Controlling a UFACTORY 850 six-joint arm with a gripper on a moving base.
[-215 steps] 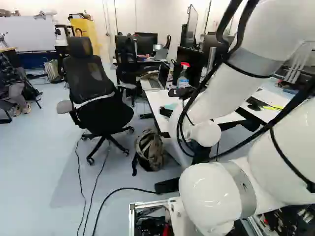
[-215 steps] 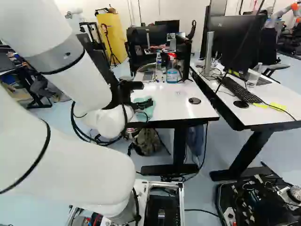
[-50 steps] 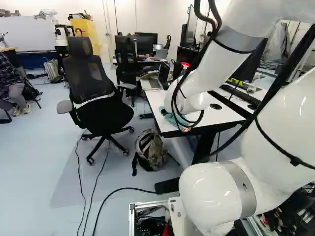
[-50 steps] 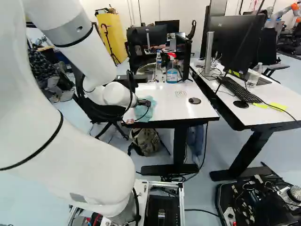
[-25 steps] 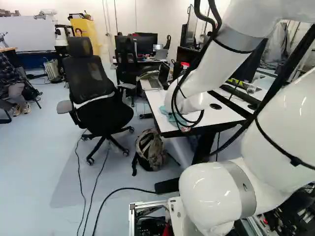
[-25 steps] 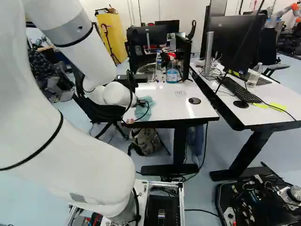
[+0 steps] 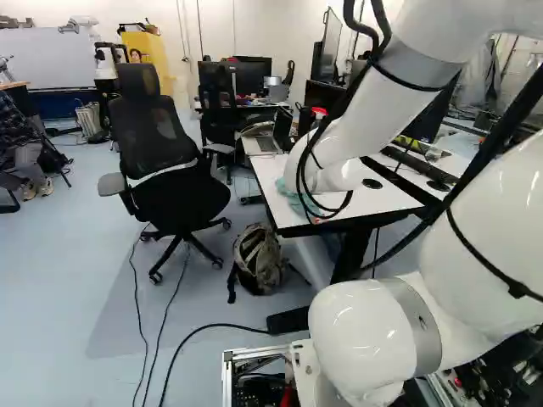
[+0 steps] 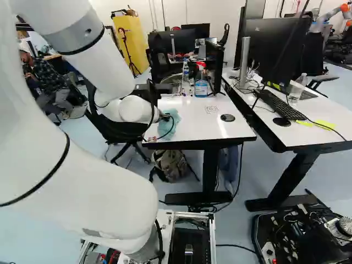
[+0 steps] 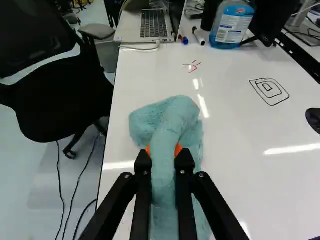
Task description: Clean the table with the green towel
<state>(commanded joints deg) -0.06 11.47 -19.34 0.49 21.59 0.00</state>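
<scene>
Wrist view: cleaning unfinished

The pincer (image 9: pixel 164 156) is clamped on the green towel (image 9: pixel 172 120), which lies on the bench (image 9: pixel 240 200) (amount already wiped: cannot be told). Red scribble (image 9: pixel 192 66) and black nested drawing (image 9: pixel 269 91) are left to clean. Beyond the scribble, a bottle (image 9: pixel 230 32) holds blue liquid (image 9: pixel 240 10)

On your near table (image 9: pixel 235 122), you have: one towel (image 9: pixel 170 117), one laptop (image 9: pixel 137 27), one spray bottle (image 9: pixel 231 25), two drawings (image 9: pixel 270 92) — one red, one black. Right-hand table (image 8: pixel 330 114): one keyboard (image 8: pixel 279 104). Floor (image 7: pixel 68 280) — one backpack (image 7: pixel 258 256).
</scene>
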